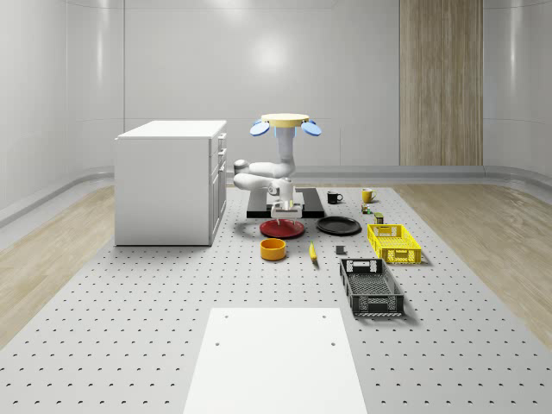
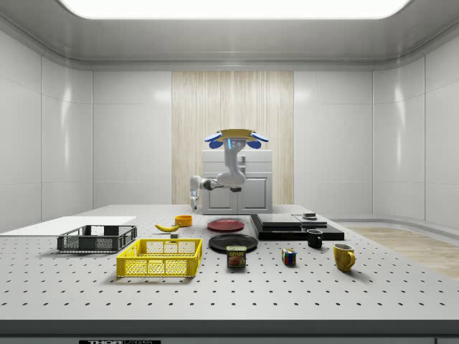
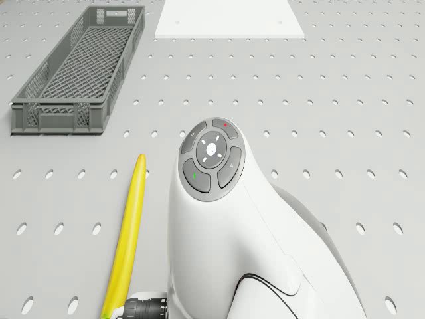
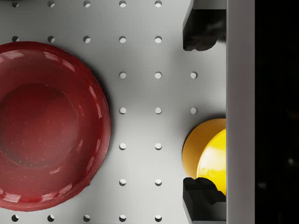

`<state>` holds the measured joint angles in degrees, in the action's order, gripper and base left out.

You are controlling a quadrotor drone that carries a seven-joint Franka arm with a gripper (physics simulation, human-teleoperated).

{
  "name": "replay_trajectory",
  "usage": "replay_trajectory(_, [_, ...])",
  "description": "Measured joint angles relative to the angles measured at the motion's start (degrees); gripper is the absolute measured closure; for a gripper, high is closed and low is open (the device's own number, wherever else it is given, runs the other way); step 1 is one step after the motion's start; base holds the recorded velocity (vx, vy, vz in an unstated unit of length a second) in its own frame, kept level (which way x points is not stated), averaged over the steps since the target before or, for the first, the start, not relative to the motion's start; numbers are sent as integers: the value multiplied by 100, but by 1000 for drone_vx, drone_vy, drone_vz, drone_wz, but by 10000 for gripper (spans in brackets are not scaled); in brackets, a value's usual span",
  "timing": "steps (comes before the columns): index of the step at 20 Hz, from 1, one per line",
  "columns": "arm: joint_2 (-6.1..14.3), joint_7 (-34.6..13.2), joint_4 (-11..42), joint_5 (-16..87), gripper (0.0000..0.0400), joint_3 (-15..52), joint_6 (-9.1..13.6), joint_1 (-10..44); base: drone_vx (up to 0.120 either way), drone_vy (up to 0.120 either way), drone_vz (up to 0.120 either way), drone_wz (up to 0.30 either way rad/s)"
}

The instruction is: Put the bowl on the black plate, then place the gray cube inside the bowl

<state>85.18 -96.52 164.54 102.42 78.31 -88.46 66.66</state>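
Drone [image 1: 285, 122] hovers over table [image 1: 129, 345] by red plate [image 1: 282, 228], arm bent down. Gripper [image 4: 202, 112] hangs w/ fingers [image 4: 201, 29] spread wide, empty. Bowl [image 1: 273, 249], orange-yellow, sits upright, rim up, just in front of red plate, not touching; black plate [image 1: 338, 226] beside it. Can [image 2: 236, 256] label reads SPAM. Gray cube: can't tell.

- In the wrist view, the red plate [image 4: 46, 126] runs past the picture's edge.
- There, the orange bowl [image 4: 205, 151] is half hidden behind the gripper's [image 4: 202, 112] body.
- In the drone view, the arm [image 3: 232, 239] covers the table [image 3: 345, 86] near it, and the banana [image 3: 127, 232] is cut off.
- In the side view, the gray cube just behind the yellow crate is too small to tell.
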Motion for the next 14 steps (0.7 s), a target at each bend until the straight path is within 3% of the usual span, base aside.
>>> replay_trajectory(14, [117, -20, -5, -48, 0, 18, -109, 25, 120, 0, 0, 0])
